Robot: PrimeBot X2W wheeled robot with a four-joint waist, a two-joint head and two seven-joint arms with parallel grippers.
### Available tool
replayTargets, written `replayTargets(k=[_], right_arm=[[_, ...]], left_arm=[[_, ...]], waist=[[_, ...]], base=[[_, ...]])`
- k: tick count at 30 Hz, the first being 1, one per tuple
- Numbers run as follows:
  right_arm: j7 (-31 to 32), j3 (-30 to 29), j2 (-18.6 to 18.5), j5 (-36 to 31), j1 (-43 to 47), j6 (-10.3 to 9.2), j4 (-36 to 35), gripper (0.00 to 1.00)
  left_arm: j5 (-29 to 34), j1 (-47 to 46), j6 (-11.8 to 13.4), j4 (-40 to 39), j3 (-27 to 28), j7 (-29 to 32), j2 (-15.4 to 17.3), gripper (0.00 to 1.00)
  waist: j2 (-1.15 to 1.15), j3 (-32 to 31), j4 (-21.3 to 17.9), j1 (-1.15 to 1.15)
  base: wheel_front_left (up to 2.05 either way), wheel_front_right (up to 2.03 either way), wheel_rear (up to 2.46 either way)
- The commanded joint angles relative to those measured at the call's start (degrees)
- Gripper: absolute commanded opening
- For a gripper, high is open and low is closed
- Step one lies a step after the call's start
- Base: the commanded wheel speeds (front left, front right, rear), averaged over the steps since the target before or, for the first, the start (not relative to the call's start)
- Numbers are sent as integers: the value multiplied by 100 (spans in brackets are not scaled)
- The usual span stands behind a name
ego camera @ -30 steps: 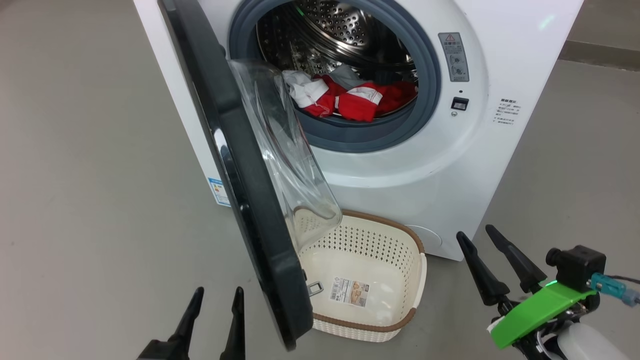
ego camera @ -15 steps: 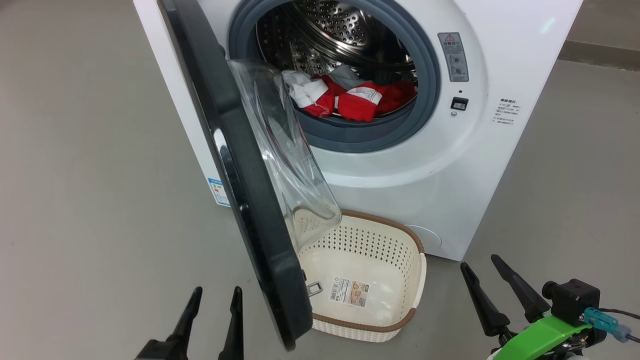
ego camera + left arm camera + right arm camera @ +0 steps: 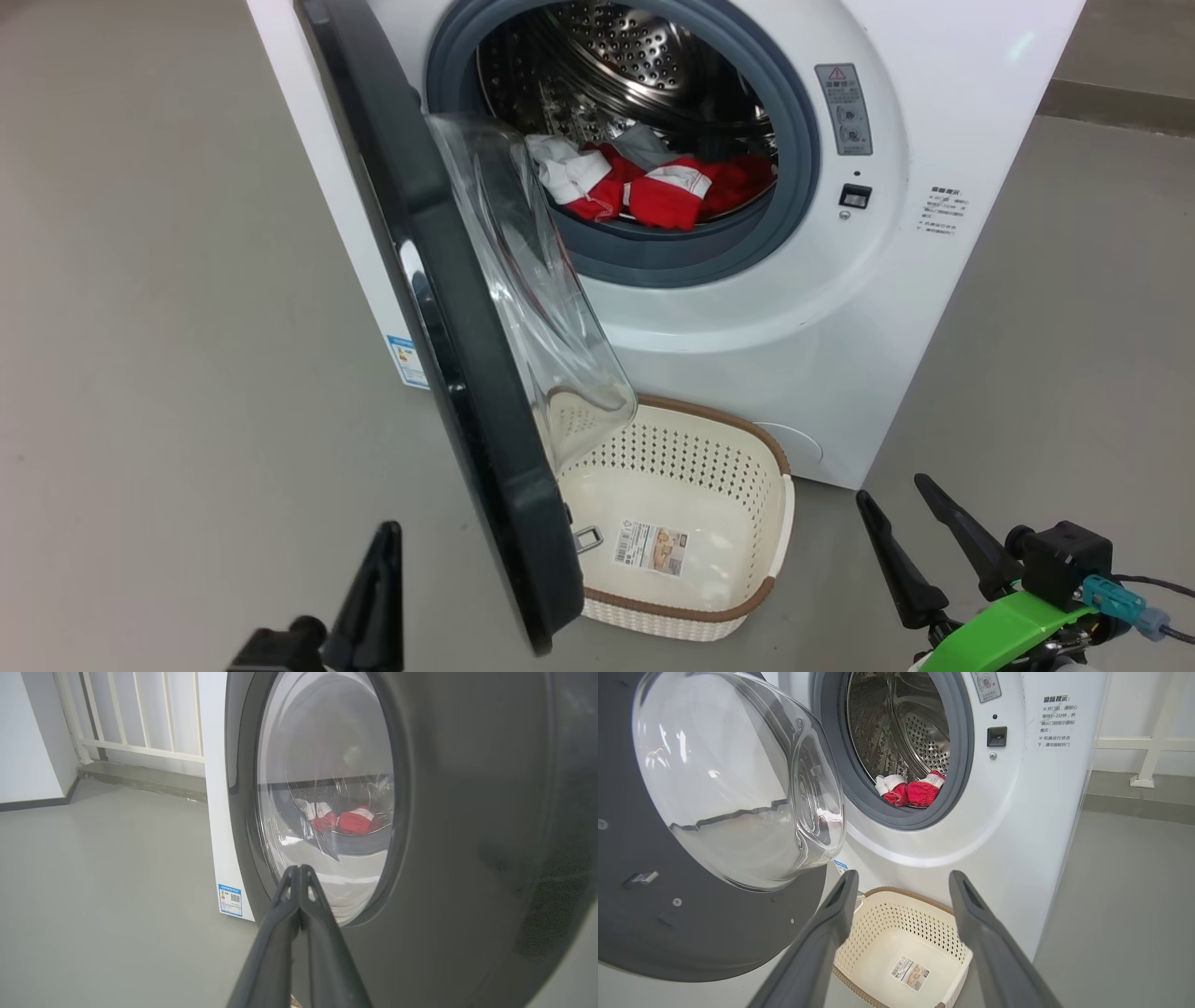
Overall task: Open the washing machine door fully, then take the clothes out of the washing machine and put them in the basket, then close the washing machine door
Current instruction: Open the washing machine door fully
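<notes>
In the head view, the white washing machine [image 3: 840, 308] is standing on a grey floor [image 3: 168, 327] with its door [image 3: 467, 373] swinging out toward the camera, only partly open, black rim edge-on and the clear glass bowl [image 3: 532, 280] bulging toward the drum [image 3: 625, 47]. The red and white clothes [image 3: 653, 191] are lying inside at the front of the drum, just behind the grey gasket [image 3: 653, 257]. The cream basket [image 3: 728, 425] is sitting on the floor against the machine's front, below the opening and partly behind the door, with a paper label [image 3: 653, 548] on its bottom. The left gripper [image 3: 386, 541] is hanging at the lower left, just outside the door's rim, fingers pressed together. The right gripper [image 3: 892, 490] is hovering at the lower right, beside the basket, fingers spread and holding nothing. In the left wrist view, the closed fingers are pointing at the door's outer face near the lower edge of the window; whether they are touching it I cannot tell. The clothes are showing through the glass, and a blue label [image 3: 230, 899] is showing on the machine's side. In the right wrist view, the spread fingers are framing the basket, with the door's inner face at the left and the clothes resting above at the drum's lip.
</notes>
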Motion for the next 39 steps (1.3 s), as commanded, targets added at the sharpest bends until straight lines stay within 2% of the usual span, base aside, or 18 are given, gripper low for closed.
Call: replayTargets(k=[1,7,12,16,21,25,29,33,39], right_arm=[[-53,49,-58,-88,-15,43,-111,100],[-53,2,-42,-312,-1,43,-84,100],[-53,-19,-27,-378,-1,43,-81,100],[-53,-16,-40,-405,-15,43,-76,100],[-53,-27,-54,-443,-53,43,-104,100],[-53,-51,-79,-461,-67,43,-120,100],[-53,-58,-80,-476,-80,43,-116,100],[-53,-54,-62,-486,-76,43,-105,100],[-53,-43,-35,-492,-41,43,-98,100]], left_arm=[[-16,-131,34,-231,275,-70,32,0],[-203,-277,112,-1009,659,-70,32,0],[-234,-377,106,-1764,643,-70,32,0],[-255,-451,90,-2432,305,-70,32,0],[-220,-512,-50,-2808,-460,-70,32,0],[-240,-500,-201,-2697,-1155,-70,32,0],[-452,-435,-267,-2193,-1634,-70,32,0],[-717,-426,-262,-1543,-1835,-70,32,0],[-1404,-498,-95,-891,-1798,-70,32,0]], waist=[[-1,-8,3,0],[-1,-25,2,0],[-1,-23,-15,0],[-1,0,-39,0],[-1,41,-83,0],[-1,64,-103,0],[-1,62,-128,0],[-1,31,-151,0],[-1,-21,-164,0]], base=[[0,0,0],[0,0,0],[0,0,0],[0,0,0],[0,0,0],[0,0,0],[0,0,0],[0,0,0],[0,0,0]])
